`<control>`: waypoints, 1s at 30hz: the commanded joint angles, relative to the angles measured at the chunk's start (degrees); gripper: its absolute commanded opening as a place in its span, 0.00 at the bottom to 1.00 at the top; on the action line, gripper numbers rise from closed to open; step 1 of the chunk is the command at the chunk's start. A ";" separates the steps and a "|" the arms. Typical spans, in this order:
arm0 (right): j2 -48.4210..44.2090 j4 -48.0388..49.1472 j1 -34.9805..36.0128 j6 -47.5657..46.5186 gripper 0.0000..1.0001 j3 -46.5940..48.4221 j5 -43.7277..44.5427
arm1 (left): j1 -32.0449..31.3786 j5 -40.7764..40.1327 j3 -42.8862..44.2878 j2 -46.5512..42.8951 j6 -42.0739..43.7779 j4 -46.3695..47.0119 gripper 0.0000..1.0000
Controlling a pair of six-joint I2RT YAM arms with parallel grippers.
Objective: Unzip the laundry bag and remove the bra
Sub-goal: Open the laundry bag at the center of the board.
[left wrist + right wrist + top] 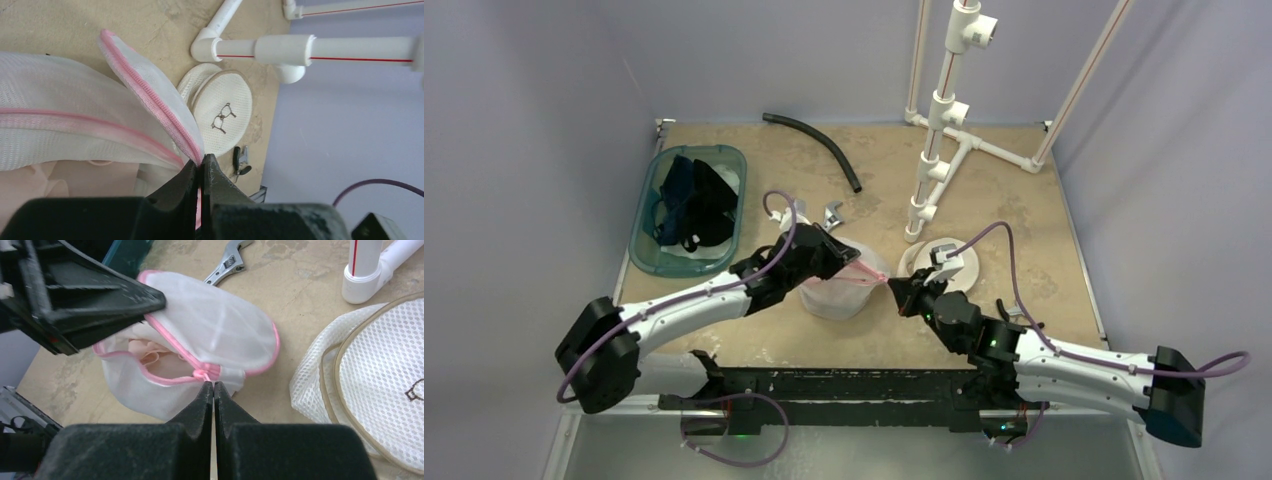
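Note:
The white mesh laundry bag [836, 292] with a pink zipper lies mid-table, its mouth unzipped and gaping. Pale pink bra fabric [150, 354] shows inside the opening. My left gripper [202, 162] is shut on the pink zipper edge of the bag's upper flap [150, 95] and holds it lifted off the table. My right gripper [213, 385] is shut at the bag's near end, its tips pinching the pink zipper pull [201, 374]. In the top view the left gripper [856, 262] sits over the bag's upper part and the right gripper [894, 292] at the bag's right side.
A cream mesh pouch [954, 265] lies just right of the bag, small pliers [241, 159] beside it. A wrench [832, 215] lies behind the bag. A teal bin [646, 222] of dark clothes stands at left. A black hose [814, 145] and white PVC rack [944, 120] stand behind.

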 commanded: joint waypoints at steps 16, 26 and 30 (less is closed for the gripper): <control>-5.59 -11.35 -0.18 4.37 0.63 6.53 -1.49 | 3.04 4.66 -1.97 -11.45 20.33 0.74 0.00; -4.15 -21.62 -0.46 10.36 0.73 20.51 -6.04 | -1.68 8.81 -2.74 -18.14 59.58 1.04 0.00; -5.10 -23.91 -0.50 11.35 0.74 24.67 -5.64 | -7.50 8.17 -4.72 -20.59 71.71 2.75 0.00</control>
